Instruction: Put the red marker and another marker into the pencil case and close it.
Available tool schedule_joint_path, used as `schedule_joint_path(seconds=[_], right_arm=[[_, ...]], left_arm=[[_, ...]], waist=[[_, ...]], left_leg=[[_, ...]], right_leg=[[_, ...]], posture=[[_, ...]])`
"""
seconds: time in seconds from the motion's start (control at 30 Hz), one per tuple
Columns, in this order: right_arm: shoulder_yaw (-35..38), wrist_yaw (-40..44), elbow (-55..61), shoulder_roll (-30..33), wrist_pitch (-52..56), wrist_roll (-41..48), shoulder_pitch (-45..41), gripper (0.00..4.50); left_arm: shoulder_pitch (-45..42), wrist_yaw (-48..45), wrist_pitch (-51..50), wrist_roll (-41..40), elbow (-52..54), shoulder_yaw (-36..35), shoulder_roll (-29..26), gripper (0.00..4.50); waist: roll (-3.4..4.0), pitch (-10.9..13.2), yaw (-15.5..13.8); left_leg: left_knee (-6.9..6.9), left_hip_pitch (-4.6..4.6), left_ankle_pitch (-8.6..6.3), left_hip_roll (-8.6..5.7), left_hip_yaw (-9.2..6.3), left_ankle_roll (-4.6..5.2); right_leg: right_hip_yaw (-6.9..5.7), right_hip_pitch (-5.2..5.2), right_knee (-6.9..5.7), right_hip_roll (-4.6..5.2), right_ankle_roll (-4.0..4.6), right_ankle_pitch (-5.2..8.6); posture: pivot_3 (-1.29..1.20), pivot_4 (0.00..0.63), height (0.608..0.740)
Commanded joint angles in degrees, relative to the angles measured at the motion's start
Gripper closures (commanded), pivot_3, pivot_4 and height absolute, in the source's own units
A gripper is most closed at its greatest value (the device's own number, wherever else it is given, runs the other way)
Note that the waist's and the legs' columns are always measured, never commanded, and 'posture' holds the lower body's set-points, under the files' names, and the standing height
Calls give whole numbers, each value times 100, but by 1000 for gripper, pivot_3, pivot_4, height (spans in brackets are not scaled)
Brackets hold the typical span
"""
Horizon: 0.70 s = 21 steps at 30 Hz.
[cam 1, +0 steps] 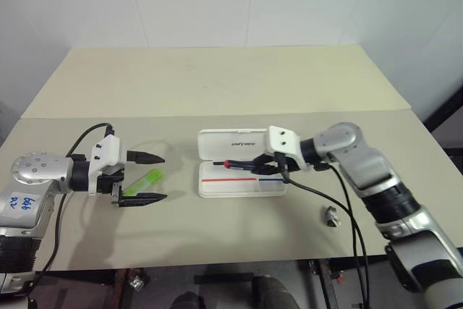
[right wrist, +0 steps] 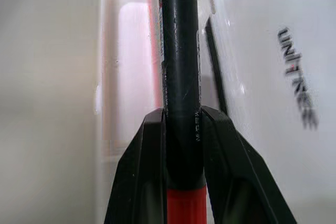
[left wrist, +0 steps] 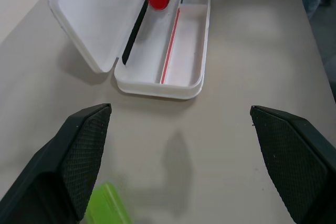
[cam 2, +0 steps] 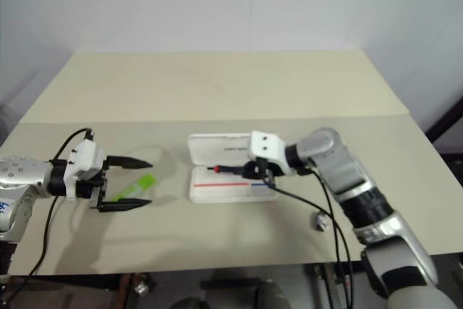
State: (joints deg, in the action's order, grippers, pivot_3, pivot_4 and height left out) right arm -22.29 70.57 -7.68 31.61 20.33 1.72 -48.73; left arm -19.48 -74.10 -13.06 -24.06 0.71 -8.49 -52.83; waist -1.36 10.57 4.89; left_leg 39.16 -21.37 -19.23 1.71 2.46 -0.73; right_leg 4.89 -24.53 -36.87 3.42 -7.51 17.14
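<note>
At nine o'clock on the worktop [cam 1: 217,92], the left pincer [cam 1: 148,177] hangs released, its fingers straddling the light-green highlighter [cam 1: 143,182], which lies flat and untouched. At centre, the pencil case [cam 1: 242,179] lies open, lid folded back toward twelve o'clock. The right pincer [cam 1: 269,165] reaches in from three o'clock, clenched on the red marker [cam 1: 242,166], held level just above the tray. I judge the red marker's drop is in hand; next, lower and let go inside the tray.
</note>
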Motion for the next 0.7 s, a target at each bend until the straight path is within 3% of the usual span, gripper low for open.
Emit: schedule_joint_path(seconds=[0.03, 0.2, 0.47, 0.7], right_arm=[[-78, -135, -332, -275, -392, -163, -251, 3930], [-184, -199, -805, -512, -878, -388, -373, 3930], [-34, -155, -739, -569, -949, -328, -357, 1215], [251, 159, 425, -331, -27, 306, -93, 1215]], left_arm=[[51, 123, -32, -47, 364, -133, -80, 0], [108, 209, -121, -96, 521, -144, -73, 0], [171, 277, -185, -144, 623, -166, -64, 0], [80, 262, -168, -130, 594, -93, -35, 0]], waist=[[0, 0, -2], [0, 0, -1], [0, 0, -3], [0, 0, -15]], left_leg=[[0, -1, 0, 1, -1, -1], [-2, -2, 0, 0, -1, 0], [-2, -2, 0, 0, -2, 0], [-4, -2, -1, 3, -7, -1]], right_leg=[[-1, -1, 0, -1, 0, 0], [-3, -2, 2, 4, 0, 0], [-7, -1, 2, 6, 0, 0], [-12, -2, 2, 5, 0, 0]], posture=[[0, 150, 740], [0, 150, 740], [0, 150, 740], [0, 150, 740]])
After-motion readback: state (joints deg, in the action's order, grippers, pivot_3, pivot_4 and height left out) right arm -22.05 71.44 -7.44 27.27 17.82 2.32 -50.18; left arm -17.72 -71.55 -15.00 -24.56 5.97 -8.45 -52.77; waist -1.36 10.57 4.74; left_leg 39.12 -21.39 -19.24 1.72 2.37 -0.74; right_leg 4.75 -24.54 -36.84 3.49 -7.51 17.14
